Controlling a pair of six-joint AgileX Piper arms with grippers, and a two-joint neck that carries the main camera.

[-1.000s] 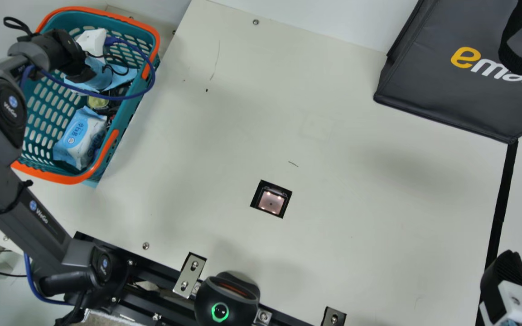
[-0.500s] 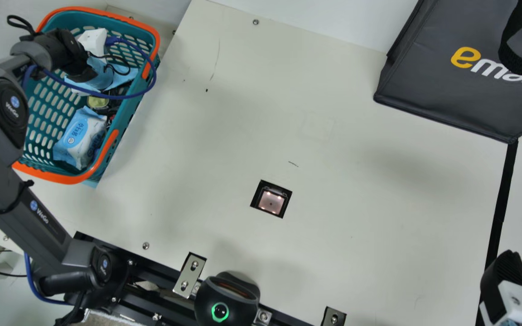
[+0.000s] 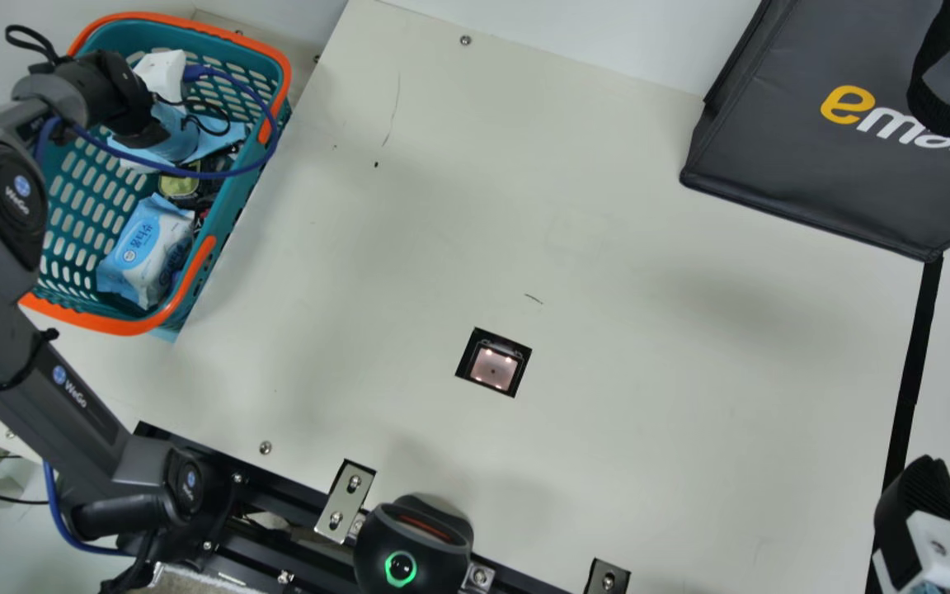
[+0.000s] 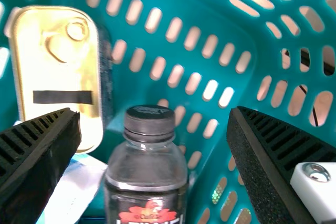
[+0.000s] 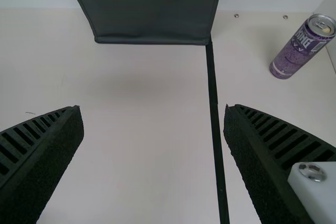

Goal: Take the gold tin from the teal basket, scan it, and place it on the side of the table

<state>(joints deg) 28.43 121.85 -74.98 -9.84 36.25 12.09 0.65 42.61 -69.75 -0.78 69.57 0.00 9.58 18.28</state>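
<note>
One shiny, round-cornered gold tin (image 4: 52, 77) is inside the perforated plastic basket (image 3: 112, 324), beside one clear, dark-capped bottle (image 4: 149, 169). One soft, crinkled wipes pack (image 3: 141, 247) shares the basket. The left gripper (image 3: 133, 107), at the basket, has its two ribbed fingers spread wide; the right gripper (image 3: 922, 495), well apart from the basket, has its two spread too.

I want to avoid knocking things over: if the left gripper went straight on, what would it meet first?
Probably the bottle, its cap showing between the fingertips of the left gripper. One fingertip overlaps the gold tin, so it might touch that first; depth is unclear.
</note>
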